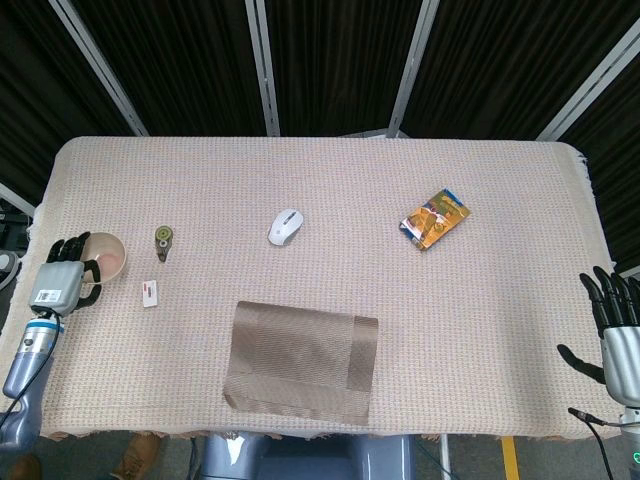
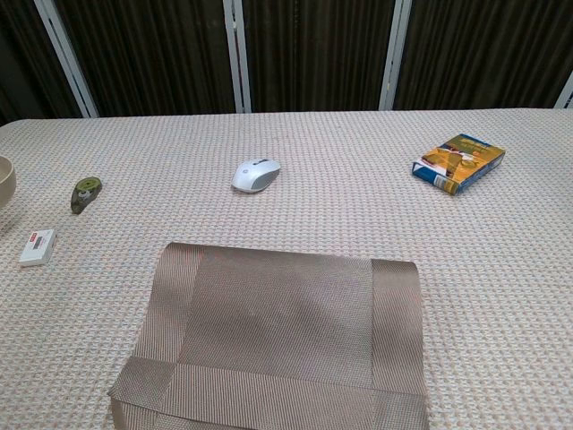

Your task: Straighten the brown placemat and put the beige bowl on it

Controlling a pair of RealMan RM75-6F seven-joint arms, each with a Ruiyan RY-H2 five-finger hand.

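The brown placemat [image 1: 300,360] lies near the table's front edge, slightly skewed, with its front and right borders folded over; the chest view shows it large and close [image 2: 277,340]. My left hand [image 1: 60,285] is at the far left edge of the table and grips the beige bowl [image 1: 107,257] by its near side. Only a sliver of the bowl's rim [image 2: 4,182] shows in the chest view, at the left border, and the hand is out of that frame. My right hand [image 1: 618,335] hovers off the table's right front corner, fingers spread, holding nothing.
A white mouse [image 1: 285,226] [image 2: 256,174] sits behind the placemat. An orange packet [image 1: 434,219] [image 2: 459,162] lies at the right. A small green roller [image 1: 162,240] [image 2: 85,192] and a white eraser [image 1: 150,293] [image 2: 38,247] lie left of the placemat.
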